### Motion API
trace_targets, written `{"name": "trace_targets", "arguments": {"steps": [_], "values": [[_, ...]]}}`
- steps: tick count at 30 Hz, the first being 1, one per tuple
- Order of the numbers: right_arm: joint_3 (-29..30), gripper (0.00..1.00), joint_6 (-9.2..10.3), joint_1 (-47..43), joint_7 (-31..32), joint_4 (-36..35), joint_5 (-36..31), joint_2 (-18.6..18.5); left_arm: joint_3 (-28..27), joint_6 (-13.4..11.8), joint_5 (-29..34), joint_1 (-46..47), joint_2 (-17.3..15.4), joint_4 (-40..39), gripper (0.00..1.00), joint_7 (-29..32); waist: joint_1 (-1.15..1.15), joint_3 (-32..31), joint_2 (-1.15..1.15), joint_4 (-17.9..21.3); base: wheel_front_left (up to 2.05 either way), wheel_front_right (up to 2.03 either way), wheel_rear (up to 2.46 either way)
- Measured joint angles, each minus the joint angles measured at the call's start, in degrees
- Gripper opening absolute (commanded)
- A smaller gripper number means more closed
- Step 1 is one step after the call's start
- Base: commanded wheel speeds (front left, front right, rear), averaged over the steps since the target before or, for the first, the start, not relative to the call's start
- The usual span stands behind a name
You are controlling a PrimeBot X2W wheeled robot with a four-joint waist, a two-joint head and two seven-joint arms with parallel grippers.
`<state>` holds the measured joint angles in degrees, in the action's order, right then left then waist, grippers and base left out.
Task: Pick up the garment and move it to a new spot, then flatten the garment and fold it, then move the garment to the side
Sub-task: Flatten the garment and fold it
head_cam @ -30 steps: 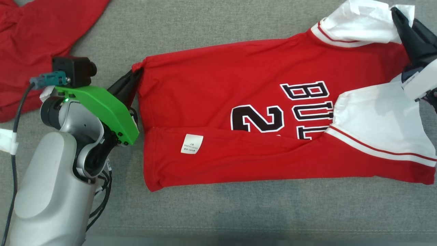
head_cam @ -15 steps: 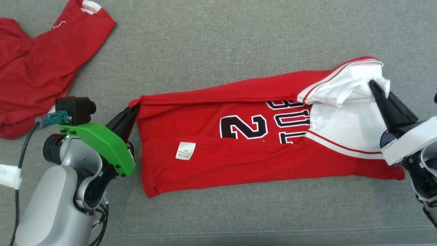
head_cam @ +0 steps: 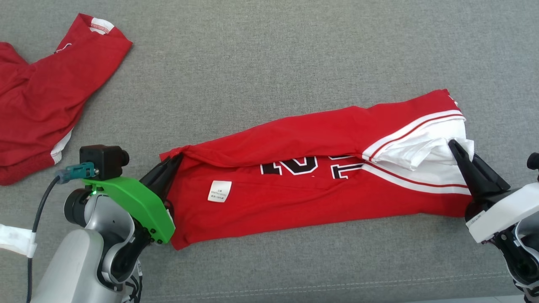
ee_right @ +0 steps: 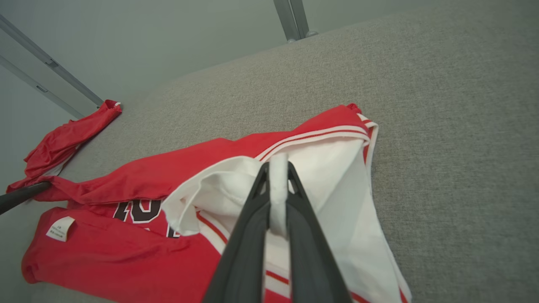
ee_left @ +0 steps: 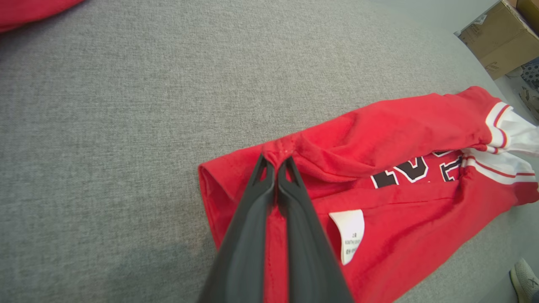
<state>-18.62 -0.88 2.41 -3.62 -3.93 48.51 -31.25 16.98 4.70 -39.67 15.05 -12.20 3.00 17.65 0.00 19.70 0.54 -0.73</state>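
Observation:
The garment (head_cam: pixel 294 185) is a red jersey with black numbers and white sleeves, stretched left to right across the grey surface, its far long edge folded toward me over the print. My left gripper (head_cam: pixel 172 162) is shut on the red hem corner (ee_left: pixel 280 151) at the left end. My right gripper (head_cam: pixel 455 147) is shut on the white sleeve fabric (ee_right: pixel 278 176) at the right end. A white care label (head_cam: pixel 220 191) lies face up on the lower layer. In the right wrist view the left gripper's dark tip (ee_right: pixel 21 194) shows at the far end of the jersey (ee_right: pixel 139 235).
A second red garment (head_cam: pixel 46 92) lies crumpled at the far left of the grey cloth-covered surface (head_cam: pixel 269 54). A cardboard box (ee_left: pixel 501 38) stands off the surface's edge in the left wrist view. A shoe (ee_left: pixel 524 280) is on the floor beside the surface.
Both grippers have pulled the lifted far edge toward me, folding it down over the numbers, so less print shows. The head view has also shifted, and more of the second red garment is now visible.

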Motion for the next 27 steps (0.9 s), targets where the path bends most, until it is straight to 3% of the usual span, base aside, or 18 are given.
{"name": "trace_targets", "arguments": {"steps": [10,11,12,13,14,15,19,23,27], "values": [[-1.0,0.0,1.05,-3.9,1.7,0.0,-0.8,-2.5,-0.1,-0.7,-1.0,-4.4,-0.8,-2.5,0.0,0.7,0.0,-0.8,0.0,-0.1,0.0,0.0,0.0],[-1.2,0.2,1.08,-4.2,2.0,0.0,-0.8,-2.9,0.1,-0.8,-1.0,-4.8,-0.8,-2.7,0.0,1.0,0.0,-0.8,0.0,-0.2,0.0,0.0,0.0],[-1.5,0.47,1.08,-4.2,2.5,0.2,-1.0,-3.1,0.1,-1.0,-1.0,-5.1,-0.8,-2.8,0.02,1.0,0.0,-0.8,0.0,-0.2,0.0,0.0,0.0],[-1.9,1.0,1.08,-4.2,2.9,0.2,-1.2,-3.3,0.1,-1.3,-1.0,-5.5,-0.8,-2.9,0.35,1.1,0.0,-0.9,0.0,-0.3,0.0,0.0,0.0],[-2.4,1.0,1.08,-4.2,3.4,0.2,-1.8,-3.4,0.3,-1.3,-1.0,-5.8,-0.8,-3.1,0.63,1.6,0.0,-0.9,0.0,-0.3,0.0,0.0,0.0],[-2.7,1.0,1.08,-4.2,3.9,0.2,-2.3,-3.7,0.8,-1.3,-1.0,-6.0,-0.9,-3.3,1.0,2.0,0.0,-0.9,0.0,-0.4,0.0,0.0,0.0],[-1.8,1.0,1.44,-4.0,5.2,-1.1,-1.7,-4.8,1.8,-1.3,-0.5,-6.6,-1.6,-4.2,1.0,2.6,0.0,-0.9,0.0,-0.6,0.0,0.0,0.0],[0.6,1.0,1.56,-1.7,6.0,-1.9,-0.7,-5.8,0.4,-3.2,2.3,-8.0,-3.5,-6.7,1.0,1.7,0.0,-0.9,0.0,-0.5,0.0,0.0,0.0],[3.5,1.0,3.12,-0.3,7.8,1.1,2.6,-6.4,-1.2,-4.9,5.8,-7.9,-3.5,-9.9,1.0,-1.9,0.0,-0.6,0.0,-0.9,0.0,0.0,0.0]]}}
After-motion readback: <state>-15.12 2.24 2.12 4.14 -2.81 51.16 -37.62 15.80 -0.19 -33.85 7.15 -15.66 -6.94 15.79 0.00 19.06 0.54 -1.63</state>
